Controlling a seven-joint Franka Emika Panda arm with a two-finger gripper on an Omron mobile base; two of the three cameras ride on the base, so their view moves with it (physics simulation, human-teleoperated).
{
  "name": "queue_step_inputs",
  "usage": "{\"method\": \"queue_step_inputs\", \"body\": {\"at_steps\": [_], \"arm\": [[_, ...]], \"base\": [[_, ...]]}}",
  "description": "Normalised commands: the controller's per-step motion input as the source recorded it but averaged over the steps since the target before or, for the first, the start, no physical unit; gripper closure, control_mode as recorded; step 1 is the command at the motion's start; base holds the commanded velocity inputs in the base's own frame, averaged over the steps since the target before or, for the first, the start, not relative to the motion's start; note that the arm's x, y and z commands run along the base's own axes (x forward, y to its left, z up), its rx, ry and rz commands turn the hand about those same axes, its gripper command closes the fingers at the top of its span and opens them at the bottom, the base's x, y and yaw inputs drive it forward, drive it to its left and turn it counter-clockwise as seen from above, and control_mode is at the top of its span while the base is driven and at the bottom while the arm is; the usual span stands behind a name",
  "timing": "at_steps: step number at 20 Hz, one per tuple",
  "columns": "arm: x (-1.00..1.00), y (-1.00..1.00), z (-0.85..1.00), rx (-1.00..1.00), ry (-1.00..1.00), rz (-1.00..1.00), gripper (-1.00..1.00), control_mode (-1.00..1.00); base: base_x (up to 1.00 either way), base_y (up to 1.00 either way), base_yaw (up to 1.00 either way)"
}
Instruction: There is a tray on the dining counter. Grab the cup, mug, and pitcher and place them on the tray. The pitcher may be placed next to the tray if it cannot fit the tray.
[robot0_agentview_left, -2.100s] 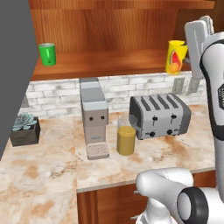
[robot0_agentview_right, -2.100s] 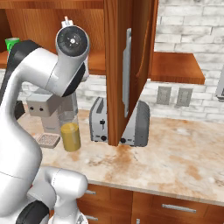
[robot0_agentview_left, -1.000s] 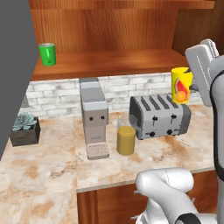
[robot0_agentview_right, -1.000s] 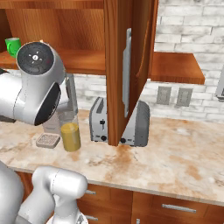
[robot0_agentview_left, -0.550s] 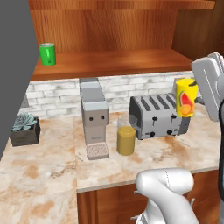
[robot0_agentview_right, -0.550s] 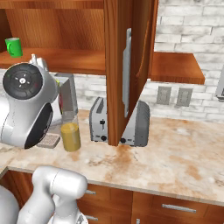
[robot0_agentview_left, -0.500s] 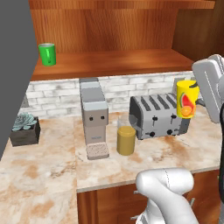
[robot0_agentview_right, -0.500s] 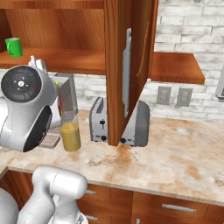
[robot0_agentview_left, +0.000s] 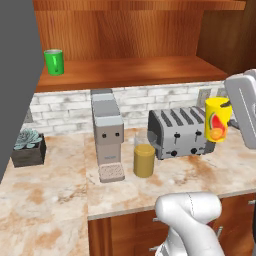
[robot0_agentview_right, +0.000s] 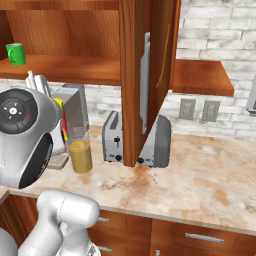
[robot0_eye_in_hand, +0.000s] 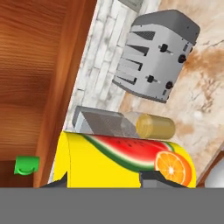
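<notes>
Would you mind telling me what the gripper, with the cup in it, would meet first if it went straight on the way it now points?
Probably the pitcher: in the hand view it lies just past the held cup, ahead of the gripper, with the coffee machine beside it. Depth is unclear.

Cup (robot0_agentview_right: 61, 120): mostly hidden behind arm in right base view. Gripper (robot0_agentview_left: 235, 114) cut by left base view's right edge; finger contact unclear.

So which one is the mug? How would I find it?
Look at the long wooden shelf above the marbled stone counter. Far at its left end, left of the grey coffee machine, stands the squat bright green mug, alone on the shelf. The yellow fruit-picture cup and the glass pitcher of amber juice are both lower down.
</notes>
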Motion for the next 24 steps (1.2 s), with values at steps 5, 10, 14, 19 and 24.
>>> {"method": "queue_step_inputs", "body": {"at_steps": [5,10,14,19,24], "arm": [[0.00,0.00,0.00,0.00,0.00,0.00,1.00,1.00],[0.00,0.00,0.00,0.00,0.00,0.00,1.00,1.00],[0.00,0.00,0.00,0.00,0.00,0.00,1.00,1.00],[0.00,0.00,0.00,0.00,0.00,0.00,1.00,1.00],[0.00,0.00,0.00,0.00,0.00,0.00,1.00,1.00]], "base": [[-0.51,-0.01,0.00],[-0.99,-0.39,-0.01],[-0.80,-0.36,-0.16],[-0.26,-0.21,-0.50],[0.00,-0.06,-0.75]]}}
